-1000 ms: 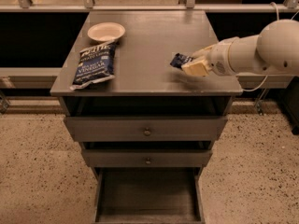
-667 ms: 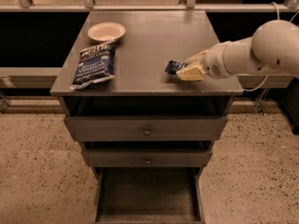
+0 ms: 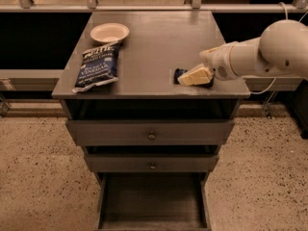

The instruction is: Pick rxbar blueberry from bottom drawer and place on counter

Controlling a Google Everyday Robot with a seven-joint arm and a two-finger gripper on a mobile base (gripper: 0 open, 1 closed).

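Nearest me, over speckled beige floor point(image 3: 33, 167), the deep grey-brown wooden bottom drawer point(image 3: 151, 201) stands pulled out, no bar inside. Above, the white arm's cream pincer point(image 3: 192, 76) is open over the small dark navy wrapped rxbar blueberry point(image 3: 179, 73), low at the glossy grey-brown wooden worktop's point(image 3: 159, 42) right front. Only the retreat seems left. Farther back lie a blue chip bag point(image 3: 97, 66) and a pale round bowl point(image 3: 109, 32).

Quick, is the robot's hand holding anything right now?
Gripper: holding nothing, open over the rxbar blueberry, low over the right front of the counter.
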